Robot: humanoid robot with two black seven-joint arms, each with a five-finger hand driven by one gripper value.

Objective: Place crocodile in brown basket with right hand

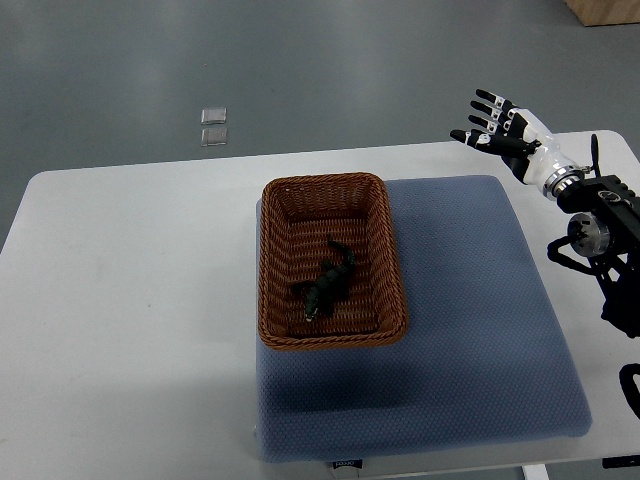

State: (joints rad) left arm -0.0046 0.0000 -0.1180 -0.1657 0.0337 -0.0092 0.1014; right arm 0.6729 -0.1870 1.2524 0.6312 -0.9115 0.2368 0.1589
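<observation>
From my seat the small dark green toy crocodile (328,284) already lies inside the brown woven wicker basket (268,262), on its floor toward the near half, head pointing to the near-left corner, so I judge the placing done. The basket sits at the left end of the blue padded mat (470,330), which covers the right part of the white table (130,300). The white-and-black right hand (497,128) hangs well apart from the basket, up over the table's far right corner. Its fingers (487,97) are spread wide and hold nothing. I see no left arm. What worries me from here is the retreat: if I bring the arm low across the mat, the forearm could clip the basket's rim and push it off the mat's left edge. A tilt there could spill the crocodile out. The mat looks soft, so a knock might rock the basket rather than slide it.
</observation>
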